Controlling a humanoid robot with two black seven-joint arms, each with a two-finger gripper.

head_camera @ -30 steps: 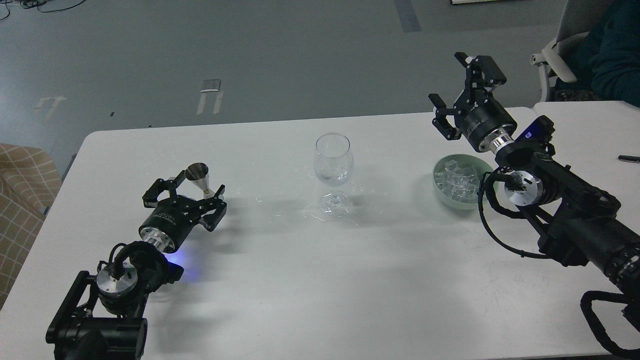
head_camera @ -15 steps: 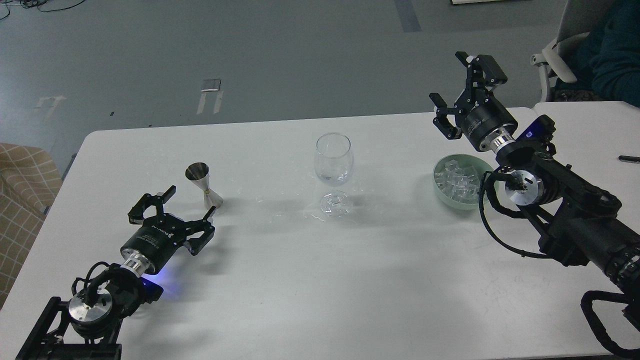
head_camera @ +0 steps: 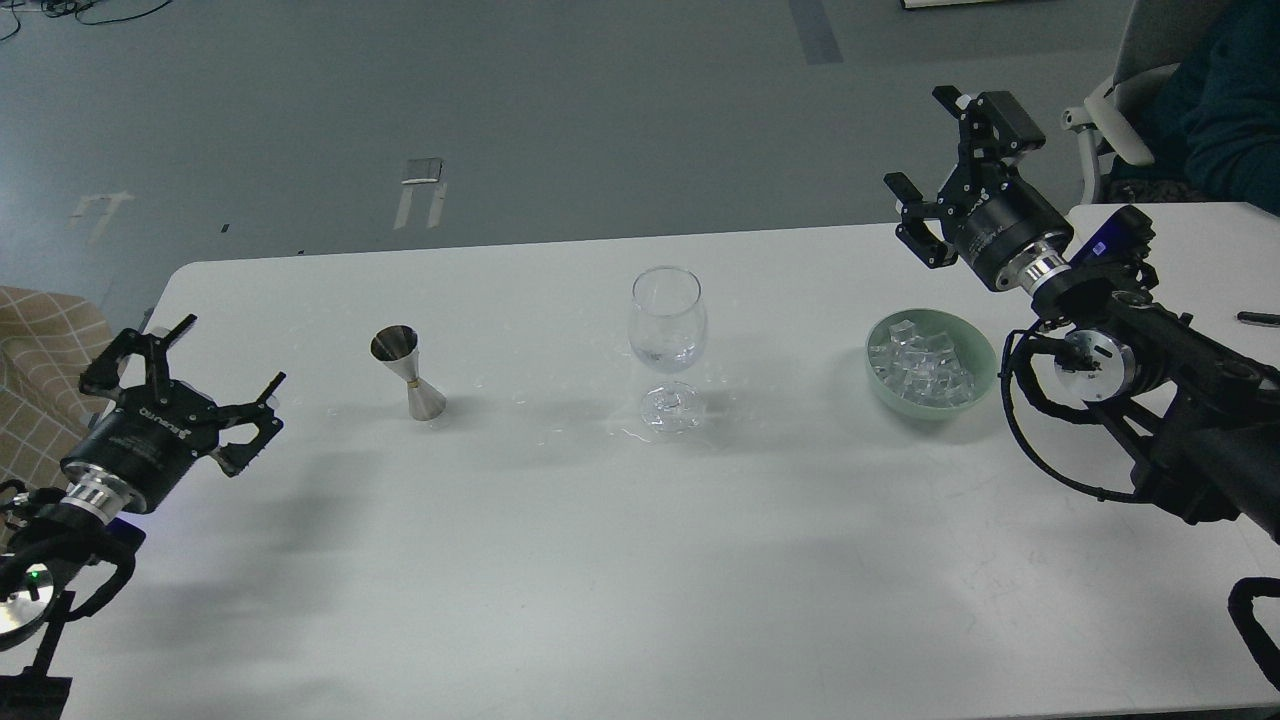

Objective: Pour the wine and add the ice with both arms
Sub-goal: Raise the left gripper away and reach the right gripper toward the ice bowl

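A clear stemmed glass stands at the table's middle with a little clear wine in its bowl. A steel jigger stands upright to its left. A pale green bowl holds a heap of clear ice cubes to the right. My left gripper is open and empty near the table's left edge, well left of the jigger. My right gripper is open and empty, raised above the table's back edge behind the bowl.
The white table carries small wet spots around the glass's foot. A black pen lies at the far right. A person in dark clothes sits on a chair at the back right. A checked cushion lies left of the table.
My left gripper moved away from the jigger and pulled back to the left edge; the jigger stays standing. My right gripper moved a little right and back, away from the bowl.
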